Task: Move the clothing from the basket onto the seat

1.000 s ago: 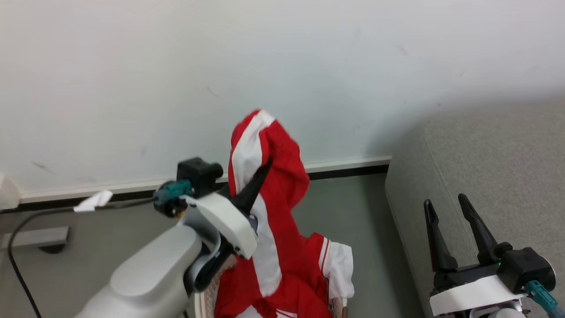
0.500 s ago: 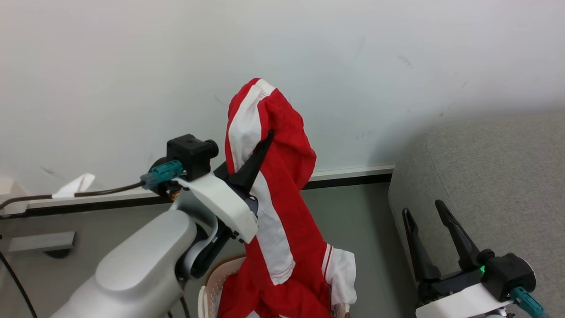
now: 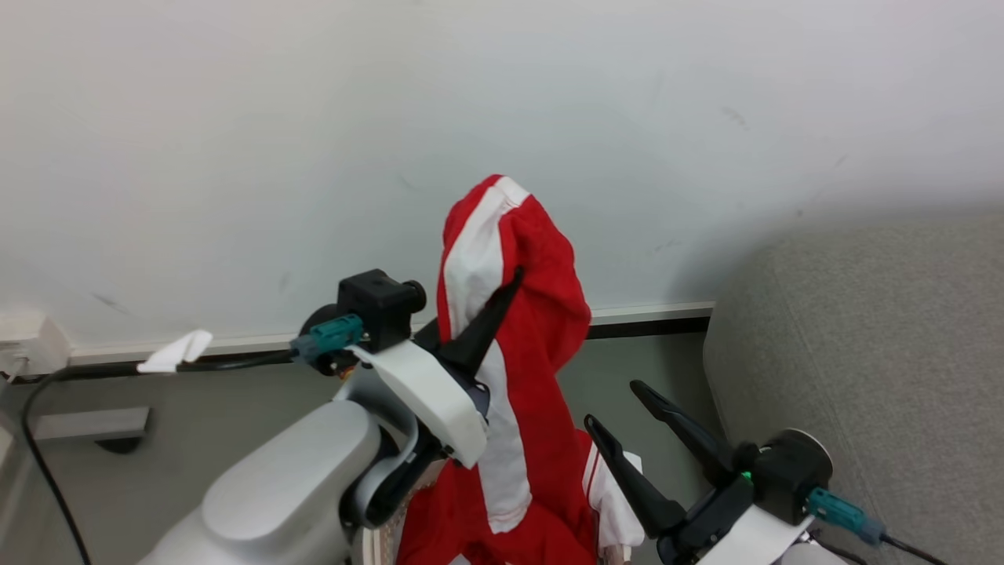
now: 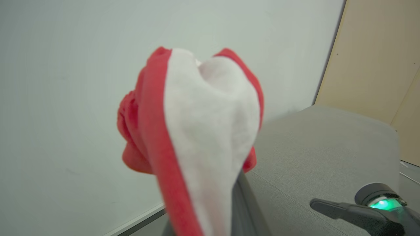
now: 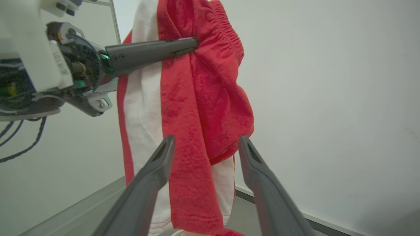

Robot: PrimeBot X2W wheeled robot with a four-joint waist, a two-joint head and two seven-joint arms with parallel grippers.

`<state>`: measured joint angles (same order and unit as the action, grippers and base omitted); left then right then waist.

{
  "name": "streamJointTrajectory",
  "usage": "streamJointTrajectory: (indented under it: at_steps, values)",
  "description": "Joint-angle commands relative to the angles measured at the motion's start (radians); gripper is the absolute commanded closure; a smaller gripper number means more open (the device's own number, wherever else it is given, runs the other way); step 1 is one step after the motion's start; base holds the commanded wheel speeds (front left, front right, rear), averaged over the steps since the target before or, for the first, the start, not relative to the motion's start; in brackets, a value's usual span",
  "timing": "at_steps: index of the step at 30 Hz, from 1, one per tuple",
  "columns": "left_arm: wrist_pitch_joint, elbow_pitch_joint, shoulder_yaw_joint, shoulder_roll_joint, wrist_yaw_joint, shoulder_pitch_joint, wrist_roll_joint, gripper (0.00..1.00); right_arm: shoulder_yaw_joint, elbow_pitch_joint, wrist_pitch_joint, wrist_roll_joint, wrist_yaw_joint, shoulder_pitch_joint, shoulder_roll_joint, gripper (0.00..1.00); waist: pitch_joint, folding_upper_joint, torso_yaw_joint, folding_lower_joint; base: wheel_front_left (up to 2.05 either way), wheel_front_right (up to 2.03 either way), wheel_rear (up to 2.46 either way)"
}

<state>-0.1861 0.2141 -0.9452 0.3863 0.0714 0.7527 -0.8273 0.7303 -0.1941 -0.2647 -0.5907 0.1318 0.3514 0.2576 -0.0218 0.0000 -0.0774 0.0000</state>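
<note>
Clothing (image 3: 549, 314) left of seat (image 3: 863, 353)

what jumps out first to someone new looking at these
Bright red and white clothing hangs high at centre against the pale wall, pinched by the left gripper, jaws shut. Lower right, the right gripper points toward it, jaws open, beside the grey seat.

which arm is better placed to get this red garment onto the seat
Left: the left fingers are shut on the clothing, held up near the seat. The right fingers are open, holding nothing.
</note>
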Motion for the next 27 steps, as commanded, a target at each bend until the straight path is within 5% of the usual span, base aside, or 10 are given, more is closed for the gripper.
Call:
streamJointTrajectory:
  at_steps: [1, 18, 24, 25, 27]
  values:
    - [-0.003, -0.005, 0.001, -0.004, 0.0, -0.008, 0.006, 1.0, 0.007, -0.006, 0.001, -0.011, -0.002, 0.016, 0.011, 0.0, -0.002, 0.0, 0.006, 0.0, 0.0, 0.0, 0.0]
    - [0.03, -0.002, -0.101, -0.103, -0.051, 0.006, 0.027, 1.0, 0.469, -0.162, 0.001, -0.375, -0.002, 0.281, 0.078, 0.0, -0.023, 0.0, 0.13, 0.0, 0.0, 0.0, 0.0]
    - [0.037, -0.015, -0.116, -0.118, -0.054, 0.005, 0.023, 1.0, 0.514, -0.222, 0.001, -0.431, -0.002, 0.319, 0.033, 0.0, -0.027, 0.0, 0.155, 0.0, 0.0, 0.0, 0.0]
    - [0.038, -0.015, -0.116, -0.119, -0.053, 0.003, 0.021, 1.0, 0.513, -0.233, 0.001, -0.435, -0.002, 0.321, 0.024, 0.14, -0.027, 0.0, 0.158, 0.0, 0.0, 0.0, 0.0]
    - [0.04, -0.014, -0.115, -0.118, -0.049, 0.0, 0.016, 1.0, 0.511, -0.25, 0.001, -0.438, -0.002, 0.321, 0.008, 1.0, -0.028, 0.0, 0.164, 0.0, 0.0, 0.0, 0.0]
